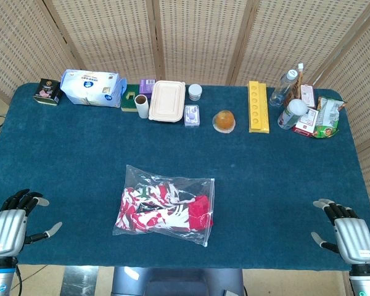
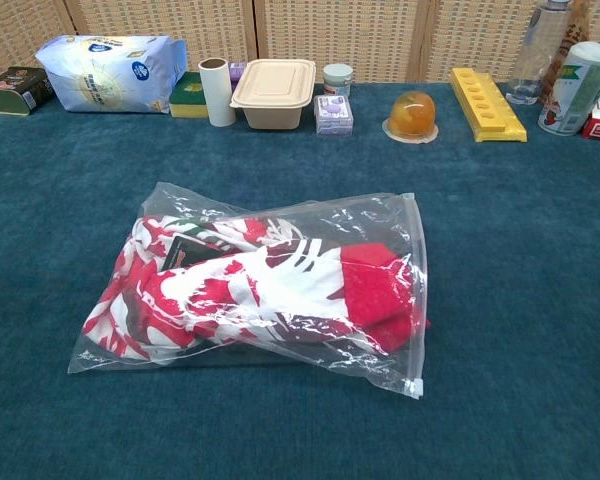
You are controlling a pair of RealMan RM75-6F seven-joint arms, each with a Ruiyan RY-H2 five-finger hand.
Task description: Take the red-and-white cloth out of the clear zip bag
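A clear zip bag (image 1: 166, 203) (image 2: 270, 290) lies flat in the middle of the blue table, its zip edge (image 2: 417, 290) on the right side. Inside it sits the folded red-and-white cloth (image 1: 163, 206) (image 2: 260, 290). My left hand (image 1: 15, 219) hovers at the table's near left corner, fingers apart and holding nothing. At the near right corner my right hand (image 1: 342, 225) is likewise spread and empty. Both hands are far from the bag. The chest view shows neither hand.
Along the table's far edge stand a dark tin (image 1: 47, 91), a tissue pack (image 1: 91, 87), a beige lunch box (image 1: 167, 100), an orange item on a saucer (image 1: 224, 121), a yellow tray (image 1: 258, 106), bottles (image 1: 283, 87) and snack packs (image 1: 324, 117).
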